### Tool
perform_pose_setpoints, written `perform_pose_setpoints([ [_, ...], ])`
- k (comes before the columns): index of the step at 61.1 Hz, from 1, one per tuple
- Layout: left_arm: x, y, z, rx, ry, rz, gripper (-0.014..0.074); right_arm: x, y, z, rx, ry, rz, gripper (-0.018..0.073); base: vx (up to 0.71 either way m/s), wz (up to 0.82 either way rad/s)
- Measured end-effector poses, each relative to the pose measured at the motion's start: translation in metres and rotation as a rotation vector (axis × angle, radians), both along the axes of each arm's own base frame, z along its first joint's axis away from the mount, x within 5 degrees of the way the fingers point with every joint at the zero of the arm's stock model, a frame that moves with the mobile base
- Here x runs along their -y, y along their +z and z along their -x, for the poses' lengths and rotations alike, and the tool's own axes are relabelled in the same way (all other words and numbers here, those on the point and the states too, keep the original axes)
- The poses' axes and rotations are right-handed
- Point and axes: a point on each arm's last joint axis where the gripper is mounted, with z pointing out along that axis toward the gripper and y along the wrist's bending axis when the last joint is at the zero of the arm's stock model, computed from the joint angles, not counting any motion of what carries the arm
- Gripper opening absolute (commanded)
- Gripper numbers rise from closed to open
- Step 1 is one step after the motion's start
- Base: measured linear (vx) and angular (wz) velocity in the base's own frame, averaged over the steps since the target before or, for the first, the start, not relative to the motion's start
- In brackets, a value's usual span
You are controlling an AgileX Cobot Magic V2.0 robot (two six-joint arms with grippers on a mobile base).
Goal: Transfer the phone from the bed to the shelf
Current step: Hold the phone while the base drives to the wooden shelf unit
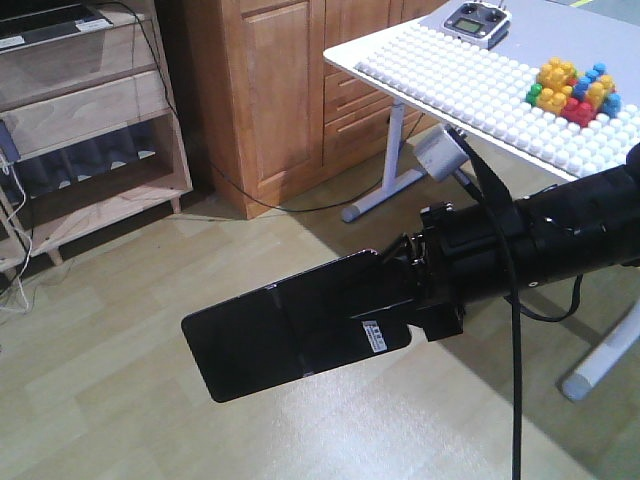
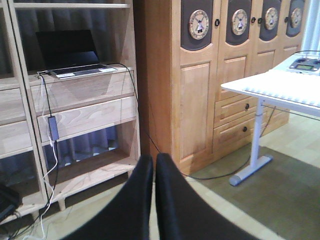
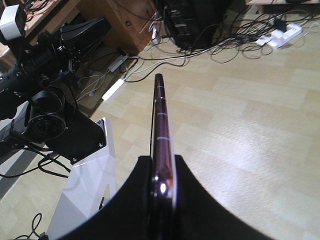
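Observation:
The phone (image 1: pixel 290 335), a glossy black slab with a crease and a small white sticker, hangs tilted above the pale wood floor. My right gripper (image 1: pixel 400 300) is shut on its right end. In the right wrist view the phone (image 3: pixel 161 115) shows edge-on with a pinkish rim, clamped between the jaws of the right gripper (image 3: pixel 162 162). The light-wood shelf (image 1: pixel 100 110) stands at the far left, well apart from the phone. My left gripper (image 2: pixel 154 162) is shut on nothing and faces the shelf (image 2: pixel 85 90). The bed is out of view.
A grey laptop (image 2: pixel 70 50) sits on a shelf board, with a cable and power adapter (image 2: pixel 52 127) hanging down. A tall wooden wardrobe (image 1: pixel 270 100) stands beside the shelf. A white desk (image 1: pixel 480 90) carries toy bricks (image 1: pixel 575 90). Cables (image 3: pixel 200 45) lie on the floor.

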Motion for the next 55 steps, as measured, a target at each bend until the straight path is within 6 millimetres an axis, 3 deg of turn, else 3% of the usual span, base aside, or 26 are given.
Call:
perform_pose_setpoints([
  [55, 0.0000, 0.0000, 0.0000, 0.000, 0.000, 0.000, 0.0001, 0.0000, -0.0001, 0.0000, 0.000, 0.000, 0.001, -0.0002, 0.46, 0.14],
])
